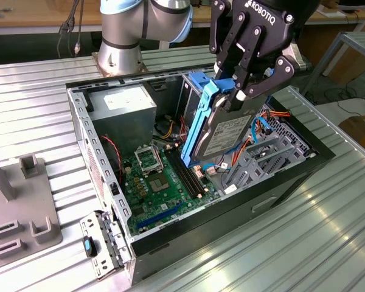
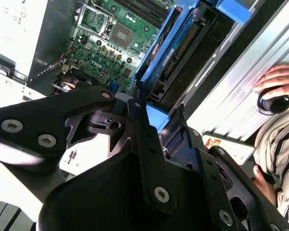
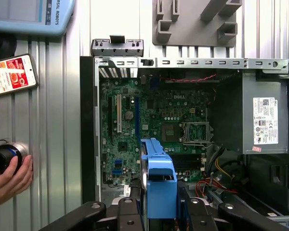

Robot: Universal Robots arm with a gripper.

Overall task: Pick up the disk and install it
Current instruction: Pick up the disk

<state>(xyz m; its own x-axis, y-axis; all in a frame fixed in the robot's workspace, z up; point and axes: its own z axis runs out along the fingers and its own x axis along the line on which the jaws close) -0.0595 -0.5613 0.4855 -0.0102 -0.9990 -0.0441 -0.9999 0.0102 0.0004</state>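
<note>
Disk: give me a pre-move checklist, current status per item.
1. Grip: gripper shut on the disk at its upper end, exterior view: ok.
2. Disk pose: on edge and tilted, with the blue rail frame in place around it in the first wrist view: ok.
3. Clearance to motherboard: the disk's lower corner hangs over it; gap: cannot tell.
4. Cables run beside the disk, near the grey drive cage; whether they are out of the way: cannot tell.
5. Person's hand lies outside the case, first wrist view: ok.
</note>
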